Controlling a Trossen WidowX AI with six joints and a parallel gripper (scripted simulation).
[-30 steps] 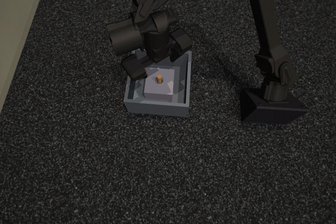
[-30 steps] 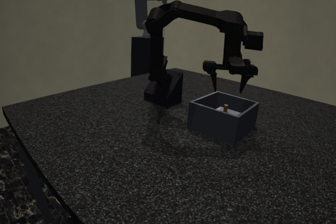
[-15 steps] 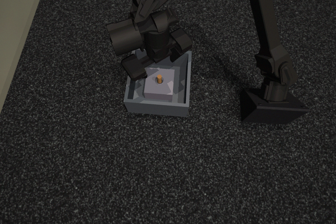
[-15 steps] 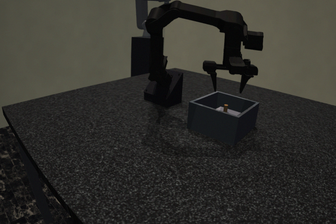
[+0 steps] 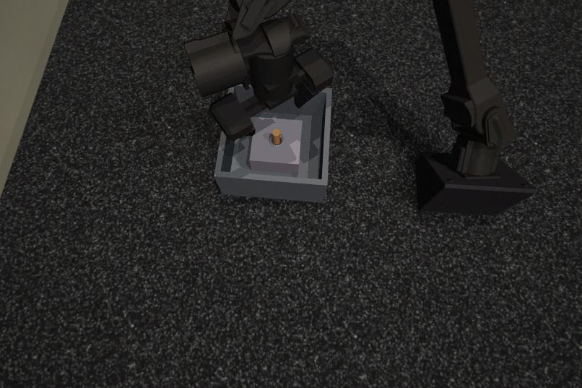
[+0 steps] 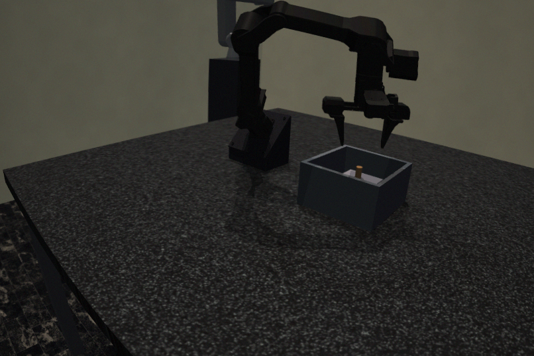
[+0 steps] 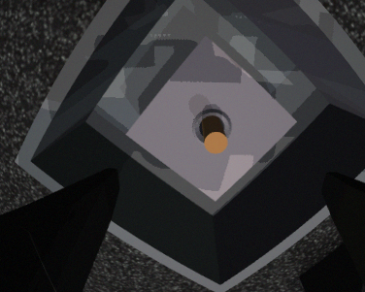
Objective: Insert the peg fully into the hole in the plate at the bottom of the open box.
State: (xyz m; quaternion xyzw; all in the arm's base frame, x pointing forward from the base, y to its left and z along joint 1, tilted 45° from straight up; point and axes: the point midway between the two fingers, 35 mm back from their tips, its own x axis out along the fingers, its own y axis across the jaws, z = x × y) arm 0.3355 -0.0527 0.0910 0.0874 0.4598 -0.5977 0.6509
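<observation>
The orange peg (image 5: 276,136) stands upright in the hole of the pale plate (image 5: 277,145) at the bottom of the open grey box (image 5: 274,150). Its top pokes a little above the plate. It also shows in the exterior view (image 6: 358,172) and in the wrist view (image 7: 215,141), seated in the hole. My gripper (image 6: 362,137) is open wide and empty. It hangs above the box's rim, with the fingertips over the box's walls and clear of the peg. The wrist view shows both fingers at the lower corners, far apart.
The arm's black base (image 5: 473,183) stands on the dark speckled table to the right of the box. A dark stand with a grey bracket (image 6: 227,61) stands behind the table's far corner. The table's left edge (image 5: 43,62) is near a wall.
</observation>
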